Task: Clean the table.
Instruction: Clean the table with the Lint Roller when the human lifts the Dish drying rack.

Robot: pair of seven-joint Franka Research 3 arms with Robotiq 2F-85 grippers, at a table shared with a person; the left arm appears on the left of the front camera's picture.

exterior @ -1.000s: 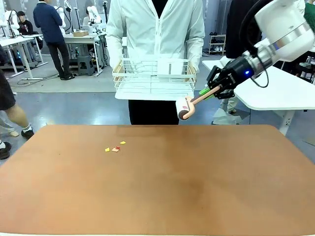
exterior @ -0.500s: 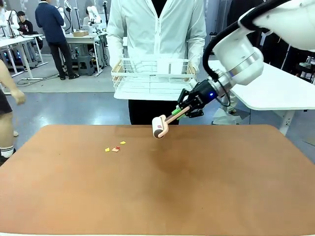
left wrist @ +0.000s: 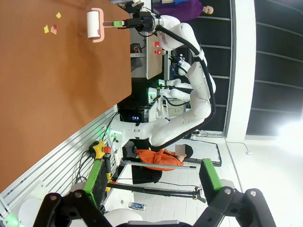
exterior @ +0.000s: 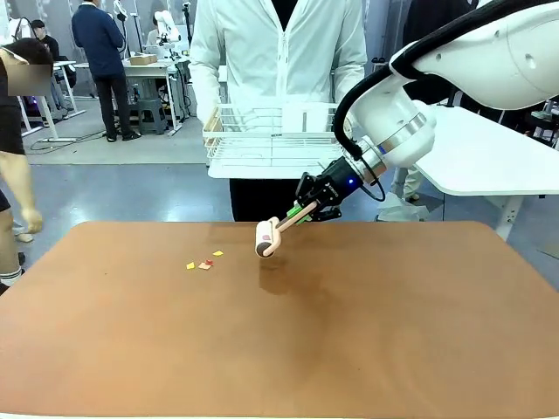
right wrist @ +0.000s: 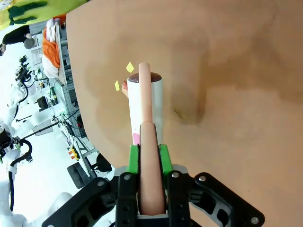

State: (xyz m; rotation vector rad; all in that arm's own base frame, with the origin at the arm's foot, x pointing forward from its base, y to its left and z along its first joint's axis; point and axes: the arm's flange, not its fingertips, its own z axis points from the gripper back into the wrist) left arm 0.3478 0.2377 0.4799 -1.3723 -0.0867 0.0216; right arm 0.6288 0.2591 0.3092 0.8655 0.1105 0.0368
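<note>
The reddish-brown table (exterior: pixel 367 340) carries a few small yellow and red paper scraps (exterior: pixel 203 262) left of centre near its far edge. My right gripper (exterior: pixel 319 199) is shut on the pink handle of a lint roller (exterior: pixel 266 237), whose white head hangs just above the table, to the right of the scraps. In the right wrist view the roller (right wrist: pixel 144 104) points away from the right gripper (right wrist: pixel 147 158) toward the scraps (right wrist: pixel 124 75). In the left wrist view my left gripper (left wrist: pixel 152 189) stands open, away from the table (left wrist: pixel 57 85), with the roller (left wrist: pixel 94 24) far off.
A person in a white jacket stands at the far edge holding a white wire rack (exterior: pixel 271 140) above it. A white table (exterior: pixel 498 166) stands behind on the right. Other people move about at the back left.
My right arm has swung left and down with the lint roller, from in front of the wire rack to just above the table near the scraps.
</note>
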